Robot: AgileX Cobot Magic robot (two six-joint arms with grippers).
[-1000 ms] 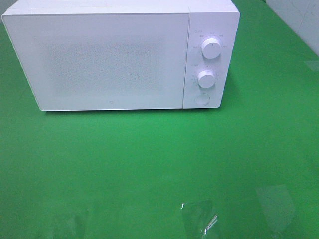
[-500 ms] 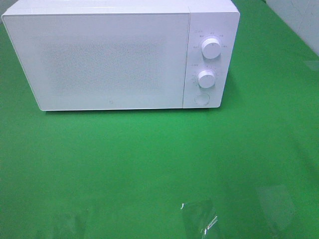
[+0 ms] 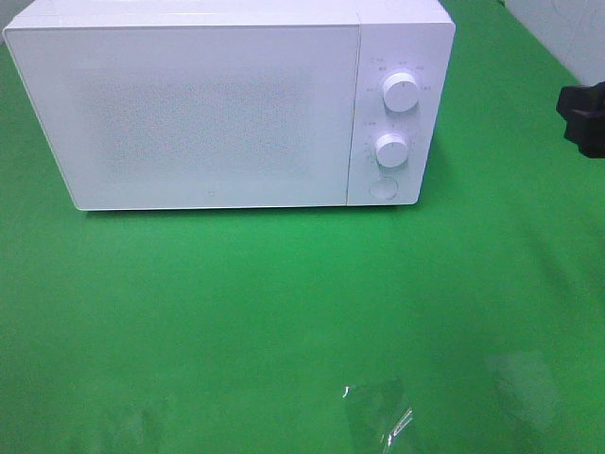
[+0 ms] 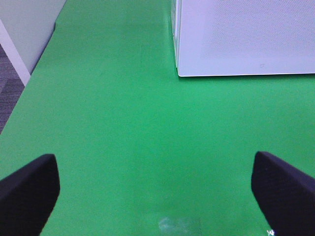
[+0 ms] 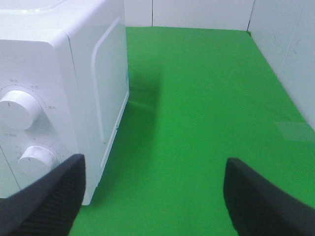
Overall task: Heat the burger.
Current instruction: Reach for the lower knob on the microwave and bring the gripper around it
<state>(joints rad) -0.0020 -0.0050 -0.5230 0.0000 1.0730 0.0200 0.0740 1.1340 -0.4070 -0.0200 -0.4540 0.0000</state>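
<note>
The burger is out of view in every frame. A white microwave (image 3: 208, 113) stands at the back of the green table with its door shut; its two knobs (image 3: 401, 92) and round button (image 3: 382, 188) are on its right side. My left gripper (image 4: 156, 196) is open over bare green mat, in front of the microwave's lower left corner (image 4: 246, 39), with nothing between its fingers (image 4: 27, 191). My right gripper (image 5: 156, 201) is open and empty beside the microwave's right side (image 5: 74, 73). A black part of my right arm (image 3: 583, 115) shows at the right edge of the exterior view.
White tiled walls (image 5: 197, 12) close the table at the back and right. In the left wrist view the table edge (image 4: 29, 81) drops to grey floor beside a white panel. Glossy patches (image 3: 378, 416) lie on the mat near the front.
A black part of my right arm has come into the exterior view at its right edge. The microwave and the mat are as before.
</note>
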